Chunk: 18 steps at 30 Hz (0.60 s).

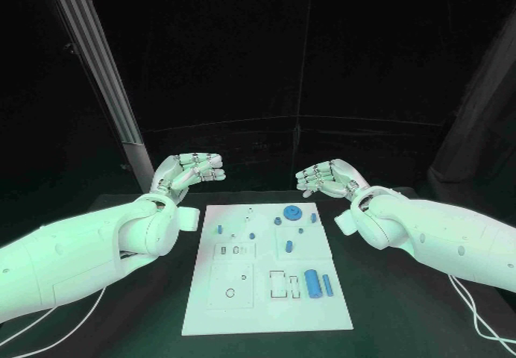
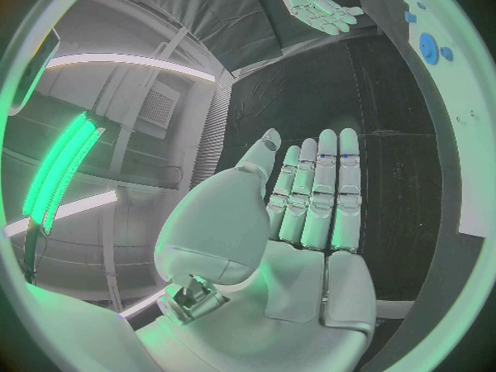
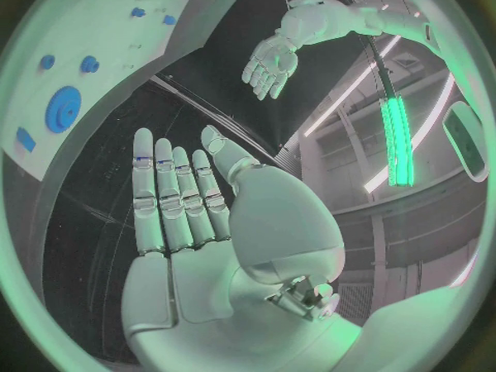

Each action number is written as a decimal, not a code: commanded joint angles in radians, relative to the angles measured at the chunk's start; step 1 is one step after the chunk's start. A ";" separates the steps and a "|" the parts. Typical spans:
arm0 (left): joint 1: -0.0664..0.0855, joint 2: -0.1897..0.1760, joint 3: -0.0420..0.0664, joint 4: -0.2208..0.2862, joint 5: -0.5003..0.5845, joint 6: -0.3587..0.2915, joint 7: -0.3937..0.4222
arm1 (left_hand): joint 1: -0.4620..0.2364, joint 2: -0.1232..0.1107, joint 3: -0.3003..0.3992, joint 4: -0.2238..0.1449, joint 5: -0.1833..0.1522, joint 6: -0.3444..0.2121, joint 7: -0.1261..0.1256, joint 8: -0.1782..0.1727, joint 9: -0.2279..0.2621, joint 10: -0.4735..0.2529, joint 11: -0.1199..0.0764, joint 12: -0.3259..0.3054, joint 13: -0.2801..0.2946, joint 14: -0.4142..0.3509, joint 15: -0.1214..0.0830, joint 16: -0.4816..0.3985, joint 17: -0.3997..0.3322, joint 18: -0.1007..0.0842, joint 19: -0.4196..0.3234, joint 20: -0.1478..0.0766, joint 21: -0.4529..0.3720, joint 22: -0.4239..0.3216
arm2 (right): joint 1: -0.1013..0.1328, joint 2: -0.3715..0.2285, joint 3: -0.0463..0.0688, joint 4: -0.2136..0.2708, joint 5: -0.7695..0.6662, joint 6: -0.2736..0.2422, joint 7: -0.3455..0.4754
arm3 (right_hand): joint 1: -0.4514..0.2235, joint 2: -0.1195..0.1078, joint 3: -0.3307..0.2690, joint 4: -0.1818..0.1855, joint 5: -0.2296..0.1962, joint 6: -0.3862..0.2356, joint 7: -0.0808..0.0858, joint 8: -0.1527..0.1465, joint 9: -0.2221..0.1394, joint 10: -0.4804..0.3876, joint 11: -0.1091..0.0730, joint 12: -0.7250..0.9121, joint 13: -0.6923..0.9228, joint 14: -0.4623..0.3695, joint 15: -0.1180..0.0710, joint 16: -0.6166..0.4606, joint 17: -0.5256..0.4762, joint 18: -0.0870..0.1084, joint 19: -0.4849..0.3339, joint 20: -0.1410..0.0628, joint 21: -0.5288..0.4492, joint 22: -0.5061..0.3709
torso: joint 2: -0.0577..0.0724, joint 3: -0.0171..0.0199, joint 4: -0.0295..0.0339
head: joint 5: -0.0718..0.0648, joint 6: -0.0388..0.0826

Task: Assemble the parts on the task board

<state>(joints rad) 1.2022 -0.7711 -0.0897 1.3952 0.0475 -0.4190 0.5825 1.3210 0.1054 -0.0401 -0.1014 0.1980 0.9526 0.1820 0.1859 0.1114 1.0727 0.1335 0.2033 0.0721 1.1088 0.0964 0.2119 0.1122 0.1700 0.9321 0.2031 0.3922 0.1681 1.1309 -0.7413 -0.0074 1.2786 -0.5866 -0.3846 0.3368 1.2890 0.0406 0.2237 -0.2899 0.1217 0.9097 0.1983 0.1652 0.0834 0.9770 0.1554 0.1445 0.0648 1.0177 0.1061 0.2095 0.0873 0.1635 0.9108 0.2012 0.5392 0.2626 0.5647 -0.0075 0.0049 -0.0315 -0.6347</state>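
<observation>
Task board (image 1: pixel 231 313) lies flat mid-tabletop (image 1: pixel 398 328), long side running from near edge toward far edge. Blue parts sit on it: a round disc (image 1: pixel 291 212) near the board's far edge, small pegs just beside it, a thick cylinder (image 1: pixel 312 283) w/ a thinner one (image 1: pixel 326 284) right next to it toward the board's right edge, nearer the near edge. Several small blue bits spread across the far half.

Left hand (image 1: pixel 189 173) hovers above the tabletop's far-left area, just off the board's far-left corner, not touching board or parts. Left wrist view shows its palm flat, fingers (image 2: pixel 322 198) straight & side by side, holding nothing.

Right hand (image 1: pixel 331 179) hovers opposite, off the board's far-right corner, also clear of everything. Its fingers (image 3: pixel 176 198) extended, thumb apart, nothing held.

Both hands face each other across the board's far end; disc is the part nearest them, between & slightly nearer than the fingers. Cylinders well apart from both hands.
</observation>
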 commanded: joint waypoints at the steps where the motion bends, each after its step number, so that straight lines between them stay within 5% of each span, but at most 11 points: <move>1: 0.002 -0.016 0.001 0.034 -0.048 0.055 0.001 | 0.010 -0.003 -0.001 -0.012 0.005 0.010 -0.001 -0.009 -0.001 0.013 -0.002 -0.011 -0.003 0.017 -0.003 -0.004 0.003 0.014 0.014 -0.002 0.007 0.000 | 0.020 0.011 0.001 -0.016 -0.262 0.073 -0.077 | 0.030 -0.022 0.031 0.000 0.045 0.100 -0.022 -0.008 -0.009 0.122 -0.028 -0.034 -0.003 0.186 -0.046 0.021 0.008 0.019 0.098 -0.046 0.169 0.088 | 0.020 0.0011 0.0020 | 0.001 0.004; 9: 0.001 -0.067 0.001 0.146 -0.058 0.072 -0.008 | -0.012 -0.016 -0.017 -0.024 -0.007 0.015 0.000 -0.028 -0.005 0.028 -0.003 -0.036 -0.006 0.045 -0.008 -0.010 0.010 0.012 0.031 -0.008 0.017 0.000 | 0.077 0.052 0.002 -0.052 -0.620 0.138 -0.204 | -0.011 -0.057 0.097 0.001 0.058 0.158 -0.049 -0.039 -0.011 0.210 -0.065 -0.081 -0.001 0.410 -0.099 0.081 0.074 0.022 0.177 -0.089 0.346 0.185 | 0.067 -0.0042 0.0097 | -0.009 0.014; 18: 0.001 -0.089 0.001 0.213 -0.059 0.078 -0.014 | -0.020 -0.017 -0.023 -0.026 -0.013 0.016 0.001 -0.033 -0.007 0.028 -0.001 -0.044 -0.005 0.043 -0.005 -0.017 0.010 0.011 0.028 -0.007 0.015 -0.003 | 0.113 0.092 0.003 -0.051 -0.918 0.186 -0.329 | -0.052 -0.106 0.154 0.002 0.065 0.184 -0.056 -0.079 -0.010 0.208 -0.075 -0.084 0.000 0.488 -0.117 0.219 0.174 -0.053 0.395 -0.107 0.703 0.685 | 0.115 -0.0072 0.0192 | -0.016 0.031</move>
<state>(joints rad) 1.2015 -0.8592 -0.0900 1.6011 0.0009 -0.3636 0.5695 1.3064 0.0907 -0.0562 -0.1285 0.1891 0.9595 0.1819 0.1559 0.1059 1.0921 0.1322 0.1651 0.0680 1.1440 0.0892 0.2011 0.1203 0.1697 0.9553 0.1939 0.4033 0.1662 1.2404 -0.6506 -0.0050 1.2264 -1.3200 -0.2476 0.0891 1.2364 -0.0584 0.3741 -0.2882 0.1857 1.0890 0.1403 0.0886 0.0740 1.1880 0.0819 0.0639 0.0638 1.4600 -0.0093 0.4195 0.2554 0.1235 1.2955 0.0952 1.2241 0.9227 0.6567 -0.0132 0.0192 -0.0460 -0.6085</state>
